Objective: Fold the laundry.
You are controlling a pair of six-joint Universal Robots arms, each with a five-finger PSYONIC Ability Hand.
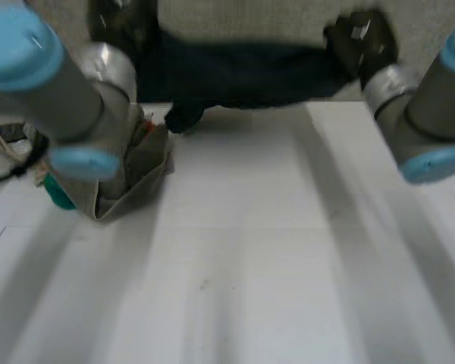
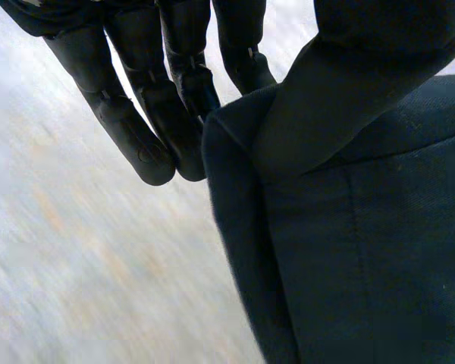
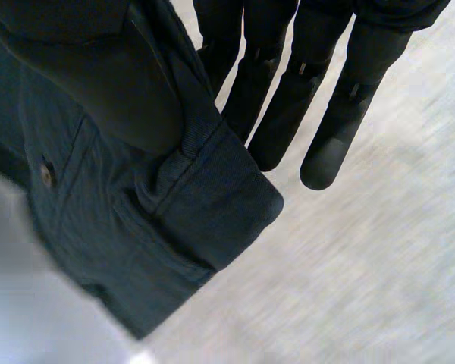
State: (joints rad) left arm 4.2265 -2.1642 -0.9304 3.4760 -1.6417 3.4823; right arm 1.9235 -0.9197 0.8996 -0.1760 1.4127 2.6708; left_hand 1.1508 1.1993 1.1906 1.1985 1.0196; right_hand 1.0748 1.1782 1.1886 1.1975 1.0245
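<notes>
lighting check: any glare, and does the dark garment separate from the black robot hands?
Head view: no glare on the white table; the dark garment is clearly darker than it. Left wrist view: the left robot hand pinching the cloth is only slightly blacker than it. Right wrist view: same low contrast at the right robot hand, though a button shows.

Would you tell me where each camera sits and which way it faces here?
Head view: between and behind the arms, looking down at the table; both arms show, with the left hand and right hand holding the dark garment.
Left wrist view: on the left wrist, looking along the palm; its fingers and thumb pinch the garment's edge.
Right wrist view: on the right wrist, likewise; its thumb pins the garment.
Shared: all three show the garment.
</notes>
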